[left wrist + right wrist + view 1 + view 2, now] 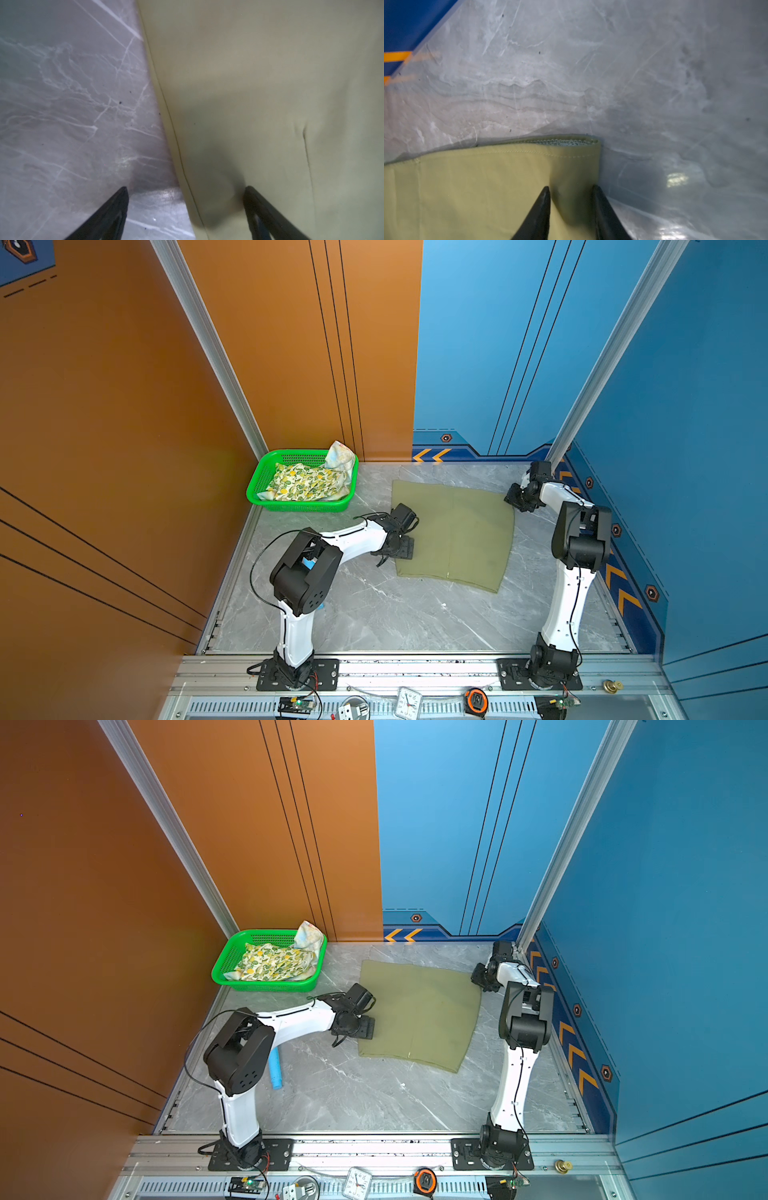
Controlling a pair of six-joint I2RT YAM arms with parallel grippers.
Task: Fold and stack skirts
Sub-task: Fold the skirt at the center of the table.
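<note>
Both top views show a grey marble-patterned table with a robot arm mounted at each end of its near edge. The olive-green skirt lies spread flat on the table, right of centre and closer to the far edge. The left end effector is down at the side of the skirt that faces the table's left edge. The right end effector is at the skirt's corner nearest the table's far right corner. A green basket stands in the far left corner. It holds the lemon-print skirt, with the pastel skirt bunched against the basket's far right rim. In a top view, a light-blue toy lies near the left edge, partly hidden under the left arm.

The left wrist view shows the left end effector with its fingers wide apart. One finger is over bare table and the other over the skirt, so the skirt's stitched edge runs between them.

The right wrist view shows the right end effector with its fingers fairly close together. The skirt's side edge, just short of its hemmed corner, sits between them. Whether they actually pinch the cloth cannot be told.
</note>
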